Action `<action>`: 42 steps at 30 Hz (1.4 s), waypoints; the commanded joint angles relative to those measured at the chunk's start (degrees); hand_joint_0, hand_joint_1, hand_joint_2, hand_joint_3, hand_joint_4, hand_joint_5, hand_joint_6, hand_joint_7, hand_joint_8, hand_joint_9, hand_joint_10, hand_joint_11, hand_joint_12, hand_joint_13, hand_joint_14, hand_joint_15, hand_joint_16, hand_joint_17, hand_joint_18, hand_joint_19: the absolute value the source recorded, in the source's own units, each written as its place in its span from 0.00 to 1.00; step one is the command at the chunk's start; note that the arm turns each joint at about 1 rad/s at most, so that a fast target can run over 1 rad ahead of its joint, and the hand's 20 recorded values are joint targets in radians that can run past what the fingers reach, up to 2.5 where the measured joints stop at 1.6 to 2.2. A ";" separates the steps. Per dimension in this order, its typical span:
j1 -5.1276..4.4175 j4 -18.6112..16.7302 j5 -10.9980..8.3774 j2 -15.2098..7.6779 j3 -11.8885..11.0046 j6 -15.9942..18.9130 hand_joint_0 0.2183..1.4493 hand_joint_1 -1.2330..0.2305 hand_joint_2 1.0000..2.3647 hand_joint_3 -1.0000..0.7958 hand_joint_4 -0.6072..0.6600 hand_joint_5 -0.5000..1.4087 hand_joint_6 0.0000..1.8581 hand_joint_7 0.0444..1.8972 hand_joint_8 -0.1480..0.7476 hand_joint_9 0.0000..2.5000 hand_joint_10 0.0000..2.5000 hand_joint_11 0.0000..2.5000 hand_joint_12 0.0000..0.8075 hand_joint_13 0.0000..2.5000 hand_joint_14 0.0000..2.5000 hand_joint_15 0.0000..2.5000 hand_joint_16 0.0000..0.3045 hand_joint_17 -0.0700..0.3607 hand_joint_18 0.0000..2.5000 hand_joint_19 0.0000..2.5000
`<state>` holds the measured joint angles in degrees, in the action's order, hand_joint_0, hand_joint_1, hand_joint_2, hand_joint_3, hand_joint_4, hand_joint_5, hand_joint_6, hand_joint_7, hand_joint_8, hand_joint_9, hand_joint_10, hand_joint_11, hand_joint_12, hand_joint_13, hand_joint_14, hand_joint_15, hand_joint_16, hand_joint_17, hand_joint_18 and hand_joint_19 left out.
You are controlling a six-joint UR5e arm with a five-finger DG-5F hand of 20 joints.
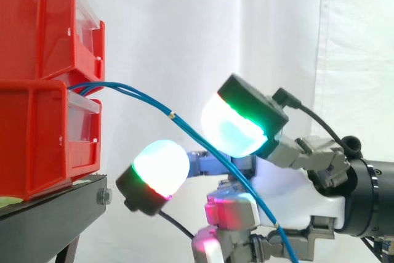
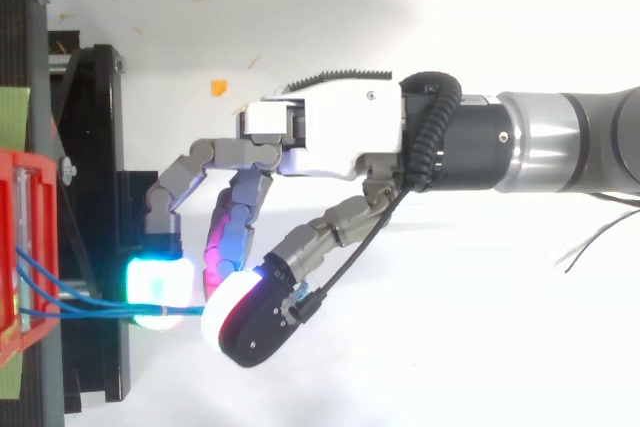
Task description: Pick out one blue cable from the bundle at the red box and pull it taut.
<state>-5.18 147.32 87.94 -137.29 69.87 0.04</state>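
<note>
The big glowing thumb pad (image 1: pixel 237 124) is the thing closest to you, and the thin blue cables (image 1: pixel 172 115) slip just under it. To do this step well, you want only one cable between that pad and the fingers (image 2: pixel 157 282). Let the other strands drop out before you pull. Then squeeze firmly and draw the hand (image 2: pixel 330 137) slowly to the right, straight away from the box, until the droop is gone. Stop as soon as the line looks straight. I think a hard tug could make the cable slip through the pads or jerk it at the box.

The hand is curled shut round the cables. Its thumb sits on the near side and its fingers on the far side, and the cables run through the gap between them. More than one strand seems to pass through. You cannot tell how hard it is squeezing.

From the hand the cables climb to the left in a soft bend, so they are slack, not tight. They come out at the front of the two stacked red plastic boxes (image 1: pixel 37 133) on the left, where the top one meets the bottom one. The boxes sit on a black metal stand (image 1: pixel 55 214).
</note>
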 commanded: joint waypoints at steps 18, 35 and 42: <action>0.43 -1.34 3.38 0.00 -0.08 1.19 0.29 0.36 0.00 0.30 0.52 0.20 0.48 0.34 0.47 0.49 0.01 0.36 0.41 0.42 0.01 0.23 0.15 0.39 0.33 0.25; 0.78 -0.72 5.49 0.09 -1.49 2.77 0.31 0.35 0.01 0.39 0.48 0.20 0.49 0.36 0.47 0.50 0.01 0.37 0.40 0.43 0.01 0.23 0.14 0.39 0.33 0.25; 1.13 -0.72 6.11 0.09 -1.75 3.47 0.32 0.32 0.01 0.42 0.45 0.20 0.50 0.36 0.48 0.50 0.01 0.37 0.40 0.43 0.01 0.23 0.14 0.39 0.33 0.25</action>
<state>-4.20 146.60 93.78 -137.24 68.37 3.20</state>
